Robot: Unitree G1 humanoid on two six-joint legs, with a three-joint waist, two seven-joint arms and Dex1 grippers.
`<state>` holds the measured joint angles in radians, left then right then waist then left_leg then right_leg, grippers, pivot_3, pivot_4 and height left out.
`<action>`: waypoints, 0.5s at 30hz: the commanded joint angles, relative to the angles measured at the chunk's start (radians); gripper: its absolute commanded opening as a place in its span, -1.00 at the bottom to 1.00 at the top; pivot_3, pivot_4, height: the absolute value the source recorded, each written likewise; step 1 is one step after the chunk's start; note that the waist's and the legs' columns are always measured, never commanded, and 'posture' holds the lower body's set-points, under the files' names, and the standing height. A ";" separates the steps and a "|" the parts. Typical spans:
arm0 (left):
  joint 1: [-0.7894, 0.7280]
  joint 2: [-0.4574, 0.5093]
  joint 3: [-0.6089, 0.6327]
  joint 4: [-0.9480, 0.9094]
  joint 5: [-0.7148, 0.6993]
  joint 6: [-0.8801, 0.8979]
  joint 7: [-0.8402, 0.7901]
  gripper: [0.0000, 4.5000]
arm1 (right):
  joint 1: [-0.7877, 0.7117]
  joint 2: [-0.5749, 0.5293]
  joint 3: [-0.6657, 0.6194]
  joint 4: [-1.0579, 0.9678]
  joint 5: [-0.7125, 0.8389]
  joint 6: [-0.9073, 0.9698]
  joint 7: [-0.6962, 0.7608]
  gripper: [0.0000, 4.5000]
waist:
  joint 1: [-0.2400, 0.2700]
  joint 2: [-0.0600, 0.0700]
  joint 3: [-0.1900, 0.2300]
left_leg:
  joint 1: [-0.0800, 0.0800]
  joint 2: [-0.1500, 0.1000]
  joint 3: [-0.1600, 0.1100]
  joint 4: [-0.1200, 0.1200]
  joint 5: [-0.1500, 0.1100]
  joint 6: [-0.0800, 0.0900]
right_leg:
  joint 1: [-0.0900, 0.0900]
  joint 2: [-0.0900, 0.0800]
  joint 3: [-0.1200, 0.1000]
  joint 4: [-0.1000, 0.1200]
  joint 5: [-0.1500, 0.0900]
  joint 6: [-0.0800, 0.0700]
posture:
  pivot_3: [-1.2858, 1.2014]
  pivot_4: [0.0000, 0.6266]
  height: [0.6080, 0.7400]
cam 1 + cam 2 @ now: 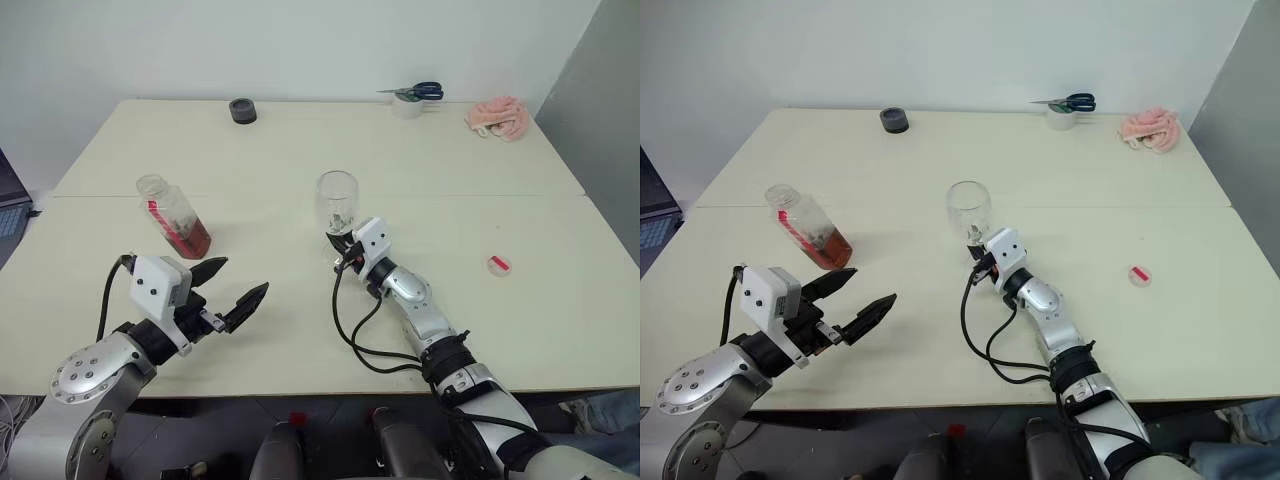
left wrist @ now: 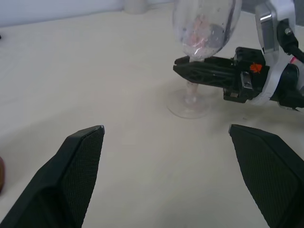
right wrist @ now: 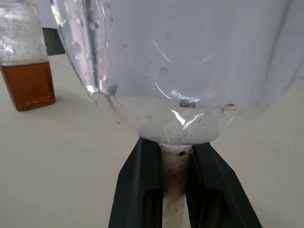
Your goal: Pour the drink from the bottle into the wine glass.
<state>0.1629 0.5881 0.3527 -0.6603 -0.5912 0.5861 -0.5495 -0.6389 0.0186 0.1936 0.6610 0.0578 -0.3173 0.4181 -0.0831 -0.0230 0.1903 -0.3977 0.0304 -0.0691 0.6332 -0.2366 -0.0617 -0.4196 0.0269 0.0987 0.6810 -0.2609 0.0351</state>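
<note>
Cream table (image 1: 300, 160) bearing one bottle (image 1: 175, 218), one wine glass (image 1: 337, 200), stem hiding inside pinching right gripper (image 1: 343, 249); left gripper (image 1: 228, 289) hovering spread.

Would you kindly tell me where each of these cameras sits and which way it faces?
Left and right eye views: head, looking forward and down on the cream table; both arms show.
Left wrist view: between the open left gripper, facing the clear stemmed wine glass and the right gripper.
Right wrist view: along the right gripper, shut on the glass stem; small clear plastic bottle behind.
Shared: the glass is in every view.
</note>
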 commanded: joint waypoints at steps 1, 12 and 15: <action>-0.015 0.015 0.007 -0.024 -0.009 0.002 0.010 1.00 | -0.017 0.003 0.002 0.025 -0.014 0.004 0.036 -0.87 | 0.000 0.000 0.000 | 0.000 0.000 0.000 0.000 0.000 0.000 | 0.000 0.000 0.000 0.000 0.000 0.000 | 0.03 -0.52 1.00; -0.041 0.041 0.012 -0.026 -0.066 0.020 -0.022 1.00 | -0.012 0.000 -0.016 0.039 -0.034 -0.016 0.020 0.16 | 0.000 0.000 0.000 | 0.000 0.000 0.000 0.000 0.000 0.000 | 0.000 0.000 0.000 0.000 0.000 0.000 | 0.03 -0.52 1.00; -0.049 0.054 0.016 -0.018 -0.077 0.025 -0.026 1.00 | -0.010 0.002 -0.019 0.036 -0.038 -0.018 0.021 0.68 | 0.000 0.000 0.000 | 0.000 0.000 0.000 0.000 0.000 0.000 | 0.000 0.000 0.000 0.000 0.000 0.000 | 0.03 -0.52 1.00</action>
<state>0.1206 0.6307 0.3526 -0.6584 -0.6516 0.6105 -0.5664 -0.6433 0.0157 0.1835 0.7229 0.0217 -0.3177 0.4352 -0.0833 -0.0233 0.1900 -0.3978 0.0304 -0.0691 0.6333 -0.2366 -0.0617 -0.4196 0.0268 0.0988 0.6808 -0.2607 0.0347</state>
